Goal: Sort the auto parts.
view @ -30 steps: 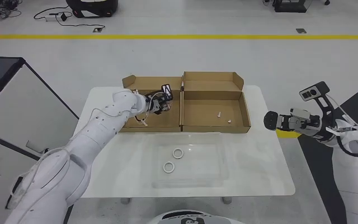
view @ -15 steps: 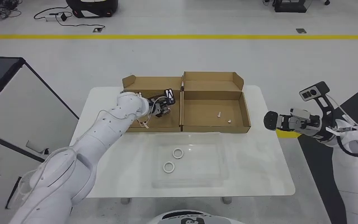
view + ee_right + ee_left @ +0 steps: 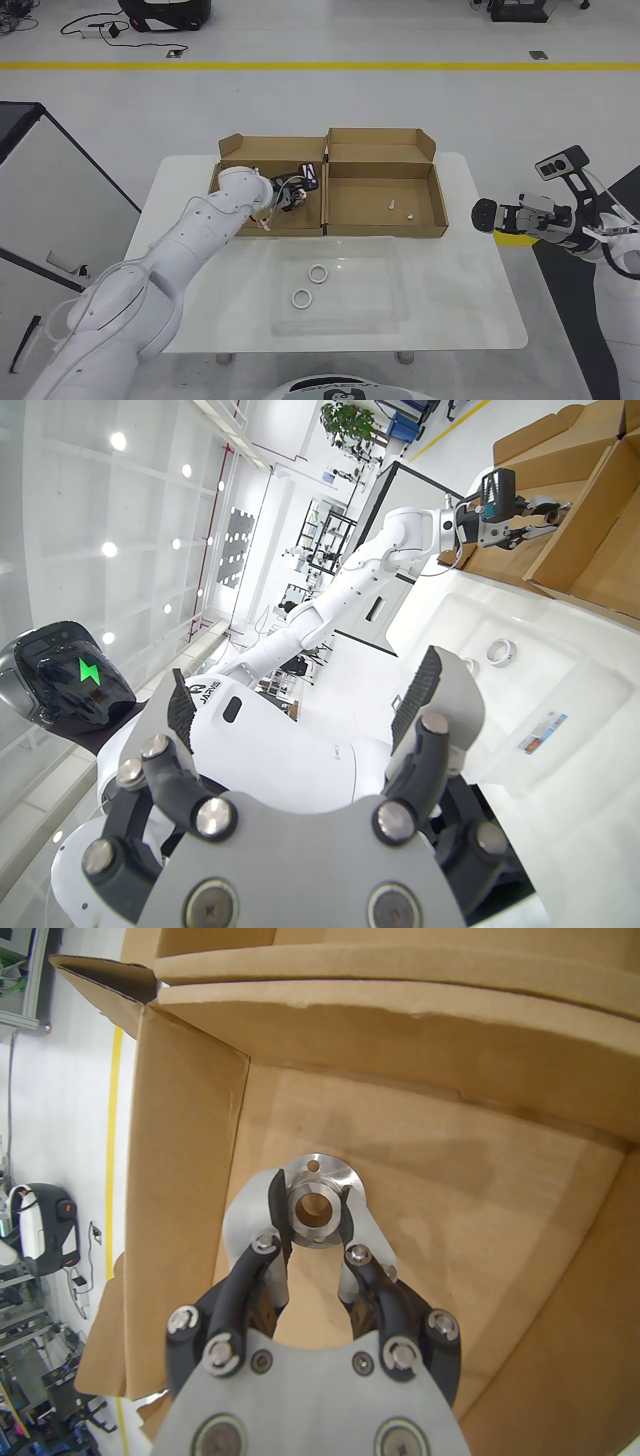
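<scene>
My left gripper (image 3: 312, 1214) is shut on a round metal flange (image 3: 326, 1172) with a central bore, inside the left cardboard box (image 3: 450, 1188). From the top view, that gripper (image 3: 296, 192) sits near the box's right wall. The right wrist view shows the same gripper (image 3: 545, 520) far off, with the flange (image 3: 552, 518) in it. Whether the flange touches the box floor is unclear. Two metal rings (image 3: 318, 273) (image 3: 301, 298) lie in a clear tray (image 3: 380, 300). My right gripper (image 3: 305, 685) is open and holds nothing, out past the table's right edge (image 3: 481, 215).
The right cardboard box (image 3: 420, 225) holds a small bolt (image 3: 392, 205) and another small part (image 3: 409, 214). Both boxes stand side by side at the back of the white table (image 3: 460, 300), lids folded up. The clear tray lies in front of them.
My left gripper has moved with the flange a little downward. The right arm has kept still.
</scene>
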